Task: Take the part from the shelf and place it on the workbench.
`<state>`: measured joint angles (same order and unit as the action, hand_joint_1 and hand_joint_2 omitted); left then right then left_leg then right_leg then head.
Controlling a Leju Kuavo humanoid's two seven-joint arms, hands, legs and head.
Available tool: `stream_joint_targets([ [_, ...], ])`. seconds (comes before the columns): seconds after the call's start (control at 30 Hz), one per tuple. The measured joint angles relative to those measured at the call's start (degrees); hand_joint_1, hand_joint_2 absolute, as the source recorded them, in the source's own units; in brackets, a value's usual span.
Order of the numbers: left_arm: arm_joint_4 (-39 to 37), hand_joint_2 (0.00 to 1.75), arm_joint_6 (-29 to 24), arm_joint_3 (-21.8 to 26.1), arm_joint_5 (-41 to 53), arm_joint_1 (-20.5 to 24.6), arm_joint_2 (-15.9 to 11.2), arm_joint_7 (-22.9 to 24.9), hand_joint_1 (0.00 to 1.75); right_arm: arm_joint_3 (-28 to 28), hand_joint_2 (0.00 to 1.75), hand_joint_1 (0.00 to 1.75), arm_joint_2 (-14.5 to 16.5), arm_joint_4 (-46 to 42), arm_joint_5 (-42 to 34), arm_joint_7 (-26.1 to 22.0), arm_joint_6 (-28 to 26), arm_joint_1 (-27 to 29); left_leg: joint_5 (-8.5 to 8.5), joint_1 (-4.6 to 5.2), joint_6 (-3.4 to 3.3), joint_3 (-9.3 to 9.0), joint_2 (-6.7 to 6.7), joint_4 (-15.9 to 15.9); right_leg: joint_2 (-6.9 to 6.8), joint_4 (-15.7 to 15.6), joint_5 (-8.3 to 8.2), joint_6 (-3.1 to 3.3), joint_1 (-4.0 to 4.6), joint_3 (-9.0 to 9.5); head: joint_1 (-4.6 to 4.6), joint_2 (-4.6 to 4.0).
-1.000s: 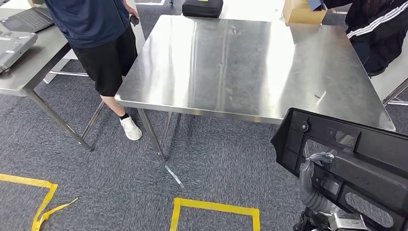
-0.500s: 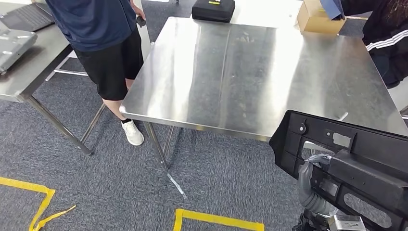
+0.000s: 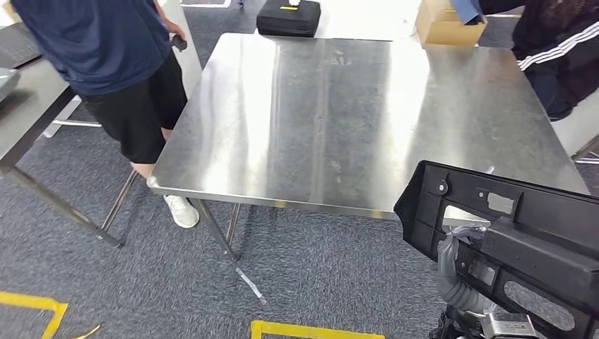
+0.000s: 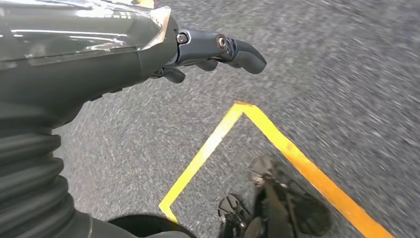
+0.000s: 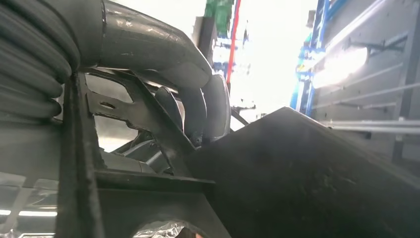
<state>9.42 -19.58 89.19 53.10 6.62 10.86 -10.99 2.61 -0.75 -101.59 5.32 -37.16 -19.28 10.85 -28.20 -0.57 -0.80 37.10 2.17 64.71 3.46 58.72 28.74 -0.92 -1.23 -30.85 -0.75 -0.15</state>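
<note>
**Black panel in the right hand, workbench just ahead**

The right hand (image 3: 463, 244) has its fingers (image 5: 195, 106) curled through an opening in the black plastic part (image 3: 523, 233), hooked around one of its inner bars; in the right wrist view the thick thumb and darker fingers wrap the bar closely. The part is held upright, low at the robot's right side, in front of the near right corner of the steel workbench (image 3: 282, 127) and not yet resting on it.

It looks like a rigid moulded panel, wide and full of cut-outs, probably light for its size but awkward, since most of it hangs off to one side of the grip. The bars at the cut-outs are the natural holds.

The left hand (image 4: 208, 49) hangs over the carpet with fingers loosely bent, holding nothing.

A person in dark shorts (image 3: 120, 70) stands at the workbench's near left corner.
</note>
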Motion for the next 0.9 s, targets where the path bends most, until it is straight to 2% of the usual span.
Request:
stream_joint_targets([
  [0.03,0.00,1.75,-0.01,0.01,-0.01,0.00,-0.02,0.01,0.00,-0.02,1.75,1.75,0.04,-0.01,-0.01,0.00,0.00,-0.03,1.34,0.03,-0.23,-1.16,0.90,-2.92,0.48,0.02,0.26,-0.27,0.02,0.18,0.02,0.01],
  [0.07,0.00,1.75,-0.02,0.01,-0.01,0.02,-0.03,0.02,0.00,-0.04,1.75,1.75,0.09,-0.02,-0.03,0.00,0.00,-0.02,1.76,0.15,-0.47,-1.82,1.65,-4.53,0.89,-0.02,0.43,-0.58,-0.03,0.20,0.00,0.01],
  [0.1,0.00,1.75,-0.02,0.01,-0.03,0.05,-0.02,0.03,0.00,-0.06,1.75,1.75,0.13,-0.03,-0.04,0.00,0.00,0.05,1.45,0.35,-0.70,-2.12,1.91,-4.89,1.24,-0.11,0.52,-0.95,-0.14,0.12,-0.04,0.01],
  [0.17,0.00,1.75,0.02,0.00,-0.08,0.16,0.00,0.02,0.00,-0.09,1.75,1.75,0.18,-0.19,-0.05,-0.01,-0.04,0.38,1.49,0.56,-1.22,-2.81,1.31,-5.64,1.54,-0.53,0.55,-1.63,-0.33,0.16,-0.16,0.02],
  [0.23,0.01,1.75,0.16,0.00,-0.15,0.20,0.00,-0.02,0.00,-0.09,1.75,1.75,0.20,-0.42,-0.03,-0.02,-0.09,0.57,1.77,0.54,-1.22,-3.83,1.02,-6.73,0.99,-1.22,0.02,-2.06,-0.05,0.90,-0.14,0.01],
  [0.3,0.01,1.75,0.35,0.00,-0.18,0.29,0.06,-0.03,0.00,-0.15,1.75,1.75,0.20,-0.53,-0.03,-0.02,-0.14,0.63,1.84,0.76,-1.00,-4.31,0.97,-7.16,0.44,-2.18,-0.18,-1.87,0.11,1.86,-0.10,0.01],
  [0.37,0.00,1.75,0.45,0.00,-0.21,0.38,0.15,-0.01,0.00,-0.22,1.75,1.75,0.21,-0.59,0.02,-0.03,-0.19,0.78,1.72,0.97,-1.20,-4.32,0.92,-7.11,0.36,-2.81,0.14,-1.63,0.07,2.24,-0.09,0.02],
  [0.57,0.00,1.75,0.44,0.01,-0.36,0.36,0.18,0.02,0.00,-0.27,1.75,1.75,0.23,-0.68,0.21,-0.04,-0.25,0.91,1.53,1.26,-1.70,-4.43,0.95,-7.07,0.22,-3.19,0.11,-1.69,-0.07,2.09,-0.09,0.02],
  [0.9,0.01,1.75,0.43,0.01,-0.44,0.31,0.16,-0.20,0.00,-0.28,1.75,1.75,0.21,-0.68,0.38,-0.07,-0.45,0.99,1.52,1.08,-1.72,-4.57,0.93,-7.07,0.18,-3.21,0.04,-1.84,0.12,2.22,-0.12,0.01],
])
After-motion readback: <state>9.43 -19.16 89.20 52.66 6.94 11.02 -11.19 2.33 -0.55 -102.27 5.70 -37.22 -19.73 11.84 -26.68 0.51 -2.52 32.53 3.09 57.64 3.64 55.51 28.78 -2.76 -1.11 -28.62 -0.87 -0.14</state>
